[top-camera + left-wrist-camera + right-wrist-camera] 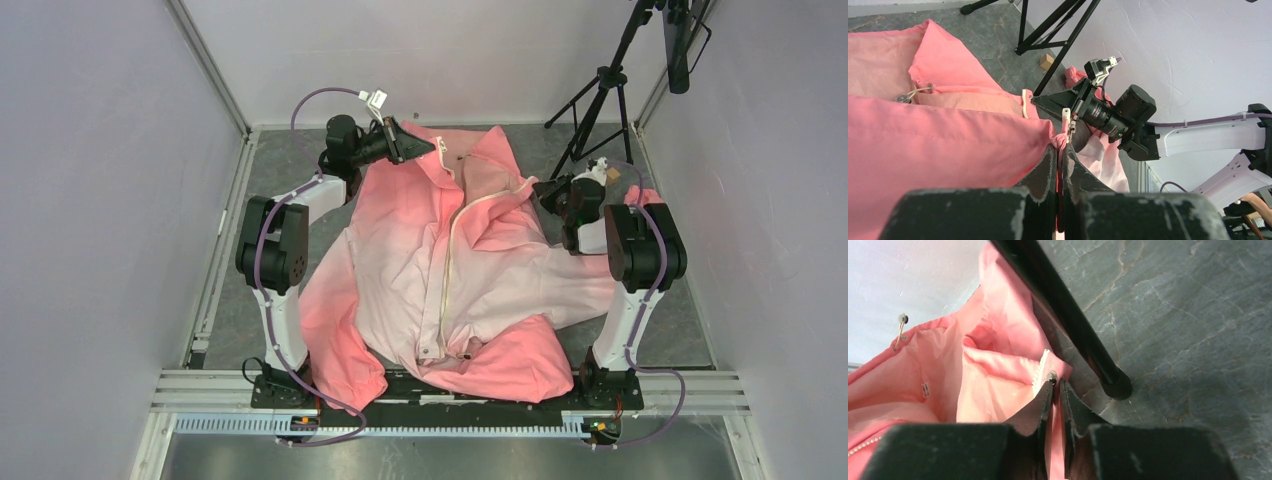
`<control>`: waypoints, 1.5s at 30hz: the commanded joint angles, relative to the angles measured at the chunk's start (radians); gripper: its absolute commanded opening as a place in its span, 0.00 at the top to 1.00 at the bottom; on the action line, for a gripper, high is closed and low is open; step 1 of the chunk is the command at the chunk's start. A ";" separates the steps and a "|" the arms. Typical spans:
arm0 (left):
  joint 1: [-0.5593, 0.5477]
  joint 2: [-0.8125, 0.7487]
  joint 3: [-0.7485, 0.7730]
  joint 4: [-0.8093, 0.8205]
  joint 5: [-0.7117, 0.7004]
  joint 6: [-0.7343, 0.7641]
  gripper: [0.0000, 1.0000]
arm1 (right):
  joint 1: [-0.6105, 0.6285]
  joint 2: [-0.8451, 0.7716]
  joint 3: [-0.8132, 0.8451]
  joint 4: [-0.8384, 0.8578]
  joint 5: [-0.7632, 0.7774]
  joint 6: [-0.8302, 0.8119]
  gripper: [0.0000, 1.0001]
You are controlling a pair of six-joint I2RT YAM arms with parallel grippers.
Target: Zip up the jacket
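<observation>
Slippage is looming: the left gripper (1060, 148) and right gripper (1057, 383) are each pinching, jaws almost closed, a thin collar edge of the jacket (480, 290) partly lifted off the table (290, 172), so one hard tug could free it.

A black tripod (600, 95) stands on the far right corner of a dark grey, stone-veined counter (280, 170). Behind the tripod runs a plain pale back wall (430, 50). Matching side walls (90, 200) close in left and right of it. A small wooden block (1046, 61) lies just beside the tripod's foot. Well in front of the tripod, a ribbed aluminium rail (200, 385) edges the counter. The light is even and soft.
</observation>
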 commanded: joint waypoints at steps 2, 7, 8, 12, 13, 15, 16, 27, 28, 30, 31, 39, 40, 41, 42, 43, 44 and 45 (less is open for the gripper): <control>-0.007 -0.042 0.049 0.032 0.032 -0.017 0.98 | -0.003 -0.010 0.027 0.143 -0.046 -0.054 0.97; -0.007 -0.054 0.050 0.029 0.042 -0.018 0.98 | -0.003 -0.047 0.021 0.292 -0.166 -0.120 1.00; -0.007 -0.057 0.050 0.028 0.046 -0.015 0.98 | -0.003 -0.062 0.027 0.317 -0.201 -0.148 1.00; -0.007 -0.070 0.059 0.016 0.082 0.005 0.98 | 0.010 -0.127 0.081 0.332 -0.418 -0.282 1.00; -0.006 -0.076 0.060 0.010 0.095 0.017 0.98 | 0.015 -0.149 0.086 0.314 -0.454 -0.320 1.00; -0.007 -0.088 0.058 -0.009 0.113 0.053 0.98 | 0.029 -0.203 0.097 0.275 -0.535 -0.370 1.00; -0.007 -0.093 0.059 -0.020 0.121 0.071 0.98 | 0.036 -0.217 0.104 0.268 -0.574 -0.377 1.00; -0.010 -0.133 -0.003 0.181 0.276 0.072 0.98 | 0.124 -0.196 0.295 0.271 -0.889 -0.280 1.00; -0.010 -0.139 -0.015 0.192 0.274 0.081 0.98 | 0.128 -0.185 0.307 0.286 -0.909 -0.255 1.00; -0.009 -0.146 -0.027 0.191 0.268 0.113 0.98 | 0.140 -0.164 0.326 0.311 -0.942 -0.204 1.00; -0.010 -0.149 -0.031 0.187 0.268 0.132 0.98 | 0.145 -0.154 0.335 0.311 -0.955 -0.193 1.00; -0.018 -0.194 -0.067 0.067 0.236 0.373 0.98 | 0.171 -0.118 0.402 0.163 -0.993 -0.250 1.00; -0.021 -0.202 -0.068 0.028 0.237 0.410 0.98 | 0.174 -0.114 0.405 0.164 -0.995 -0.245 0.99; -0.023 -0.208 -0.070 0.002 0.236 0.445 0.98 | 0.176 -0.107 0.411 0.169 -1.001 -0.240 1.00; -0.025 -0.217 -0.077 -0.018 0.238 0.478 0.98 | 0.178 -0.101 0.414 0.184 -1.007 -0.224 1.00; -0.026 -0.224 -0.089 -0.023 0.237 0.500 0.98 | 0.179 -0.092 0.417 0.197 -1.009 -0.205 1.00; -0.027 -0.233 -0.100 -0.021 0.239 0.519 0.98 | 0.181 -0.083 0.424 0.210 -1.014 -0.190 1.00; -0.028 -0.237 -0.110 -0.022 0.240 0.530 0.98 | 0.180 -0.070 0.430 0.223 -1.024 -0.170 1.00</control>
